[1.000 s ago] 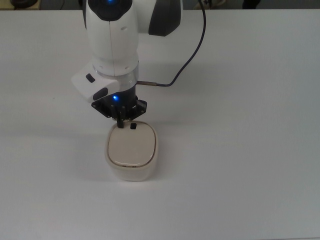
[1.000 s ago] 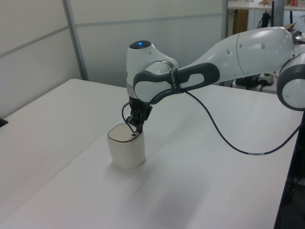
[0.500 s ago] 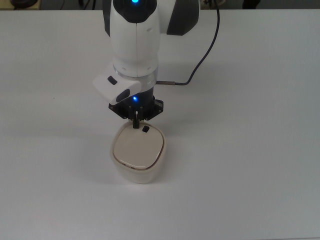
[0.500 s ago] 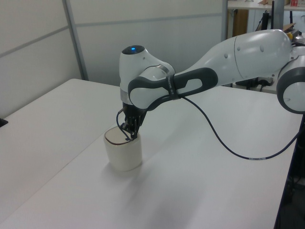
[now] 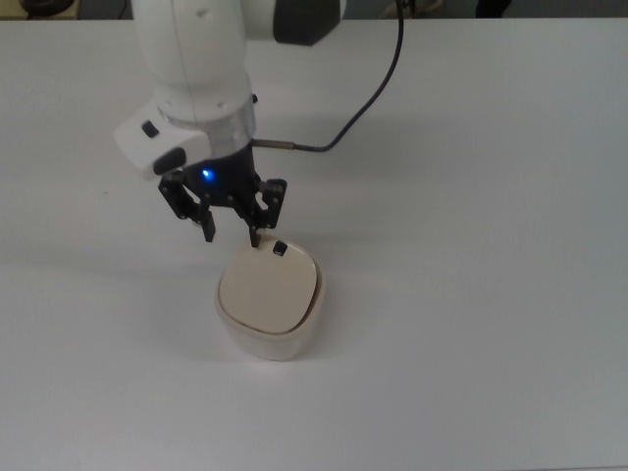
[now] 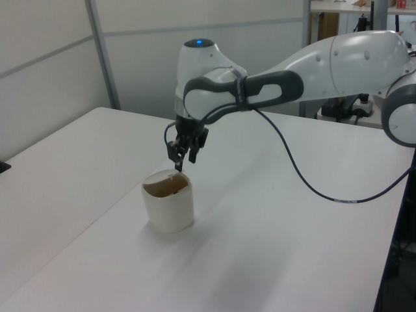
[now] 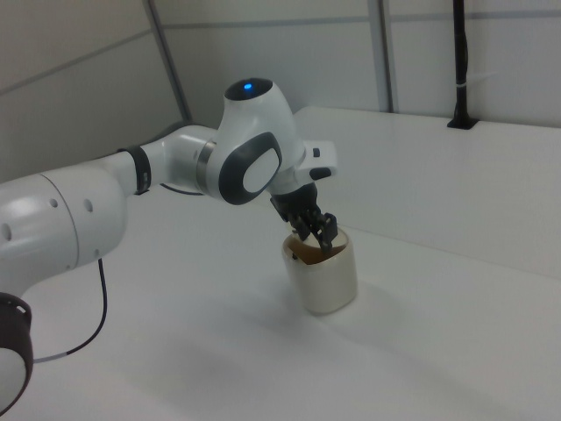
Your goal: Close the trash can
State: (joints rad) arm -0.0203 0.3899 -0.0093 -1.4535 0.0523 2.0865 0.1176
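Since half a second ago the gripper [image 5: 232, 234] has lifted off the lid and shifted toward the top view's left, and its two fingers, then pinched together at the lid's rim, now stand spread with clear space between them, holding nothing. In the left view it hangs just above the trash can [image 6: 168, 204], apart from it; the trash can itself sits where it sat half a second ago.

In the top view the gripper is at about 11 o'clock from the trash can [image 5: 269, 302], one finger tip just beside the lid's far rim. The cream lid [image 5: 267, 292] is partly open, tilted up off the top of the bin, and a small black tab [image 5: 281, 249] lies at 12 o'clock on the bin's rim. In the left and right views the lid looks tilted up, with the bin's brown inside showing.

A blue light glows on the gripper's body, another on the arm [image 6: 208, 84] joint above it. A dark cable [image 5: 368, 98] loops from the wrist toward 1 o'clock over the white table [image 5: 491, 294]. Nothing else stands near the bin. No writing or brand mark can be read anywhere.
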